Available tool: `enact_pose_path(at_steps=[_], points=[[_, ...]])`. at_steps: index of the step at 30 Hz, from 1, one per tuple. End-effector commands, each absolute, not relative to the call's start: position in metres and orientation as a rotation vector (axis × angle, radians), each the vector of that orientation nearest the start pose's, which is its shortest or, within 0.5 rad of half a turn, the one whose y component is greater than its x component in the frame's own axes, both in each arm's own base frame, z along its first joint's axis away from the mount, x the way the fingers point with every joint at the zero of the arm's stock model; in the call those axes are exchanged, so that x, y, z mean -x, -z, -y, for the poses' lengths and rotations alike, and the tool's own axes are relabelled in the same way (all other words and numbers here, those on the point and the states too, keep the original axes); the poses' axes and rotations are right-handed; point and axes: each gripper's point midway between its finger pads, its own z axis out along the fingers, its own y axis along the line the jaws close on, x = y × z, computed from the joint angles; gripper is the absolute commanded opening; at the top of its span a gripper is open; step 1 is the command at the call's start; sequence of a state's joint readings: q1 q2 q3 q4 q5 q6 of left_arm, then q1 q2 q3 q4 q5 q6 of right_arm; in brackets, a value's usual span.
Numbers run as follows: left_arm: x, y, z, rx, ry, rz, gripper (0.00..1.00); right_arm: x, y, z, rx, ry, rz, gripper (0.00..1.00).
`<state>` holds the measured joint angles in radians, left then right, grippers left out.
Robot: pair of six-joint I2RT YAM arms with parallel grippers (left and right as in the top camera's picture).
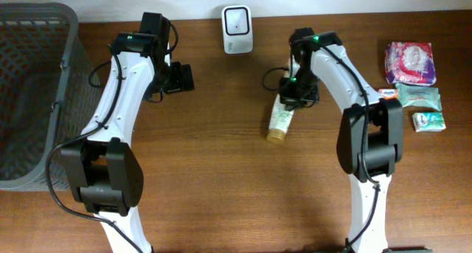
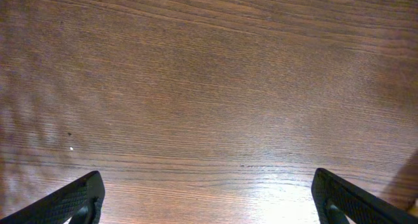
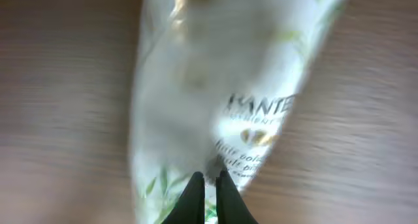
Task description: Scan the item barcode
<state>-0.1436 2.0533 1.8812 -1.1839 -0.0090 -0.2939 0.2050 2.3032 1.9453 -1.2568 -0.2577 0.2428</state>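
A white tube (image 1: 281, 117) with green leaf print and a gold cap lies on the wooden table right of centre, cap toward the front. My right gripper (image 1: 296, 93) is at its far, flat end. In the blurred right wrist view the two black fingers (image 3: 194, 196) stand almost together, and the right gripper (image 3: 209, 179) is pinched on the tube (image 3: 196, 87). The white barcode scanner (image 1: 237, 28) stands at the back centre. My left gripper (image 1: 181, 77) hangs open left of the scanner; in the left wrist view the left gripper (image 2: 209, 188) has only bare wood between its wide-apart fingers.
A dark mesh basket (image 1: 29, 32) fills the left edge. At the right edge lie a pink packet (image 1: 410, 61), a teal packet (image 1: 419, 96), a smaller teal packet (image 1: 428, 121) and a small white-orange box (image 1: 389, 94).
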Motion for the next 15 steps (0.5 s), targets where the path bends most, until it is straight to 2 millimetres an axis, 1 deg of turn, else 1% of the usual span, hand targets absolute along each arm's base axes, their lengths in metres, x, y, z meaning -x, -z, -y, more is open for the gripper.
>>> enact_pose_path(at_steps=[1, 2, 3, 4, 5, 6, 7, 8, 10, 12, 13, 14, 15], points=[[-0.443, -0.13, 0.059, 0.217, 0.049, -2.905, 0.99, -0.414, -0.054, -0.189, 0.051, -0.681, -3.164, 0.08], [-0.443, -0.13, 0.059, 0.217, 0.049, -2.905, 0.99, -0.417, -0.064, -0.196, 0.078, -0.684, -3.145, 0.1], [-0.443, -0.13, 0.059, 0.217, 0.049, -2.905, 0.99, -0.422, -0.08, -0.195, 0.08, -0.676, -3.125, 0.15], [-0.443, -0.13, 0.059, 0.217, 0.049, -2.905, 0.99, -0.429, -0.095, -0.182, 0.063, -0.593, -3.115, 0.24], [-0.443, -0.13, 0.059, 0.216, 0.049, -2.905, 0.99, -0.436, -0.109, -0.16, 0.04, -0.425, -3.106, 0.53], [-0.443, -0.13, 0.059, 0.216, 0.049, -2.905, 0.99, -0.439, -0.116, -0.142, 0.019, -0.289, -3.101, 0.65], [-0.443, -0.13, 0.059, 0.216, 0.049, -2.905, 0.99, -0.44, -0.117, -0.126, 0.0, -0.177, -3.102, 0.72], [-0.443, -0.13, 0.059, 0.216, 0.049, -2.905, 0.99, -0.439, -0.115, -0.122, -0.046, -0.148, -3.108, 0.73], [-0.443, -0.13, 0.059, 0.217, 0.049, -2.905, 0.99, -0.441, -0.096, -0.122, -0.138, -0.12, -3.11, 0.72], [-0.443, -0.13, 0.059, 0.216, 0.048, -2.905, 0.99, -0.445, -0.072, -0.125, -0.2, -0.127, -3.097, 0.73], [-0.443, -0.13, 0.059, 0.216, 0.049, -2.905, 0.99, -0.441, -0.049, -0.126, -0.247, -0.135, -3.108, 0.72], [-0.443, -0.13, 0.059, 0.217, 0.049, -2.905, 0.99, -0.436, -0.036, -0.125, -0.29, -0.131, -3.122, 0.66], [-0.443, -0.13, 0.059, 0.217, 0.049, -2.905, 0.99, -0.43, -0.021, -0.127, -0.333, -0.15, -3.138, 0.45]])
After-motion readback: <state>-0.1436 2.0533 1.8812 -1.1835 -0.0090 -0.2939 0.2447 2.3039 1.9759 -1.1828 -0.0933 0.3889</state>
